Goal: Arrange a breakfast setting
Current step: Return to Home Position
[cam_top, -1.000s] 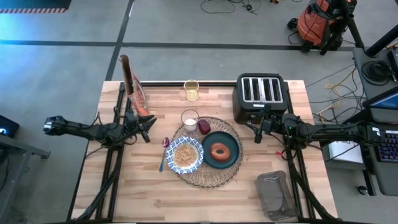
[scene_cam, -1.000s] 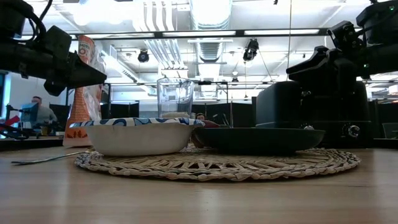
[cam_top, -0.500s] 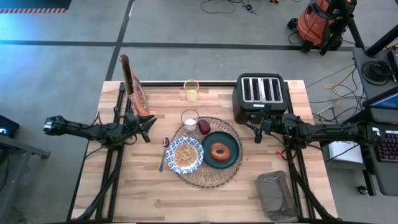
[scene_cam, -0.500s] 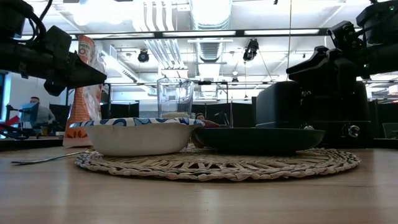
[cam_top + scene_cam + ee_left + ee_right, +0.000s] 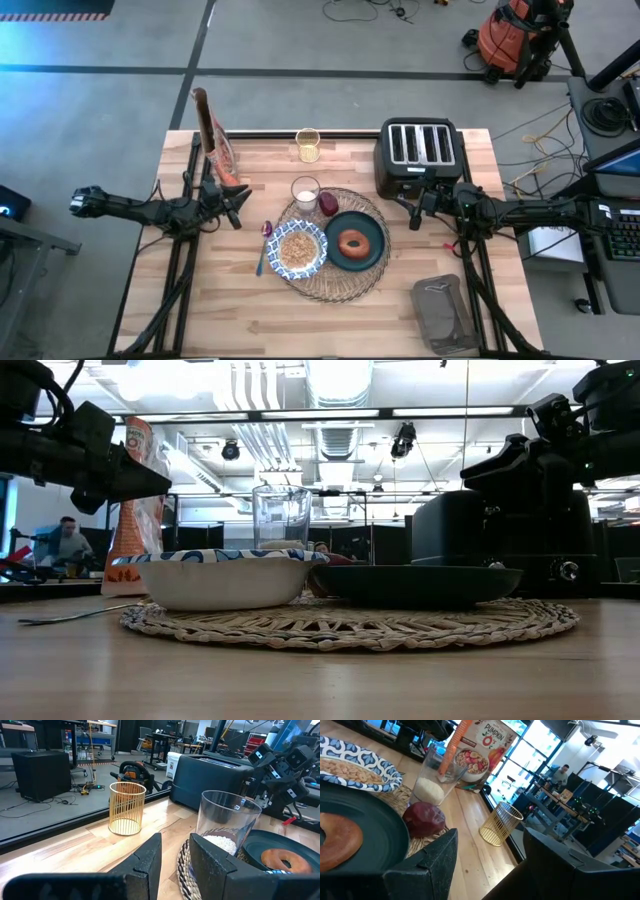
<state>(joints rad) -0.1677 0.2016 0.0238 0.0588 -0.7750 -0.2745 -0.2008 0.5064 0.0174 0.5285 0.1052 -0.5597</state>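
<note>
Left gripper [image 5: 238, 208] hovers beside the placemat [image 5: 340, 286], fingers narrowly apart, empty. Right gripper [image 5: 412, 212] hangs near the toaster [image 5: 418, 150], fingers wider, empty. I see the bowl [image 5: 318, 240], the plate [image 5: 373, 250] with the bagel [image 5: 352, 243], the glass [image 5: 305, 192] and the red fruit [image 5: 329, 204] on the placemat, and the spoon [image 5: 263, 252] just beside its left edge.

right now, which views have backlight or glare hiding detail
Low view: ceiling lights silhouette the left gripper, right gripper, dark teal plate and black four-slot toaster. Right wrist view: bright windows flare behind the red-and-white cereal bag. High view: wooden table evenly lit.
</note>
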